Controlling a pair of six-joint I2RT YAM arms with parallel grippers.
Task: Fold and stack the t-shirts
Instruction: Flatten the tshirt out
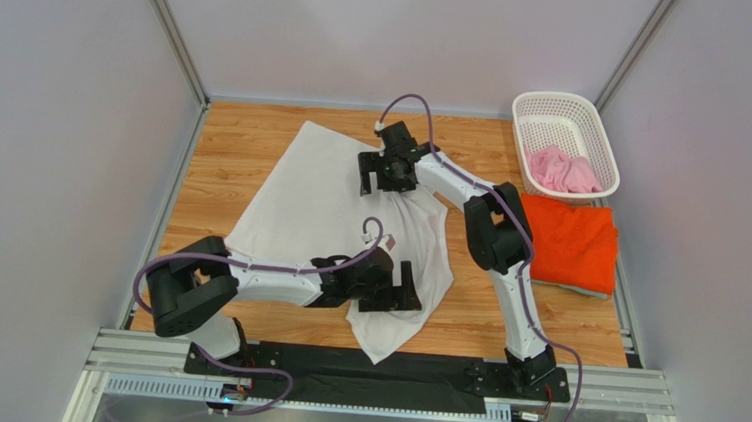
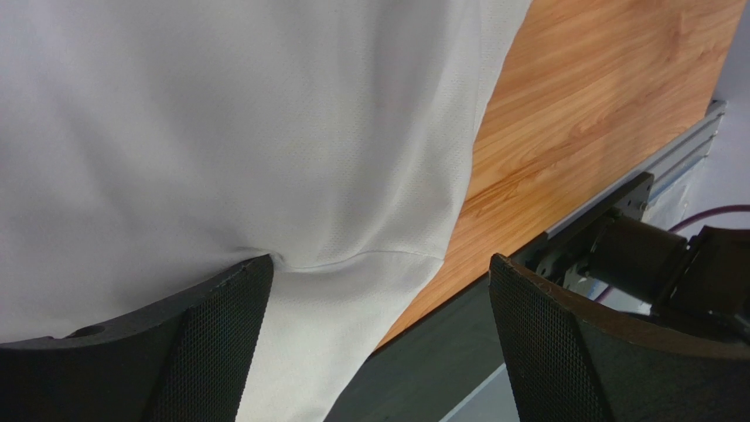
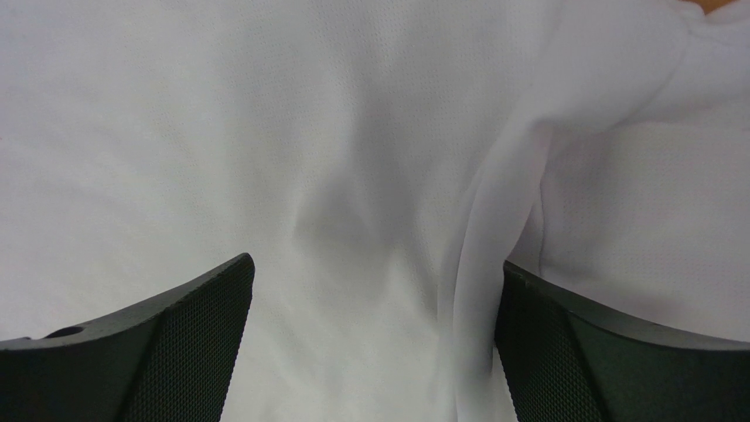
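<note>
Over white t-shirt (image 1: 317,193): left end effector (image 1: 411,291) low, right end effector (image 1: 380,182) outstretched, both gaping.

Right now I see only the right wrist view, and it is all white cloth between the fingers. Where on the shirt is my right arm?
Observer: The right fingers stand open above the far right part of the white shirt, which is spread over the table.
Operator: And the left arm?
Observer: The left fingers are open too, over the near right edge of the same shirt.
Operator: Where are the other shirts?
Observer: The orange shirt lies folded at the table's right side. The pink shirt is crumpled in the basket behind it.
</note>
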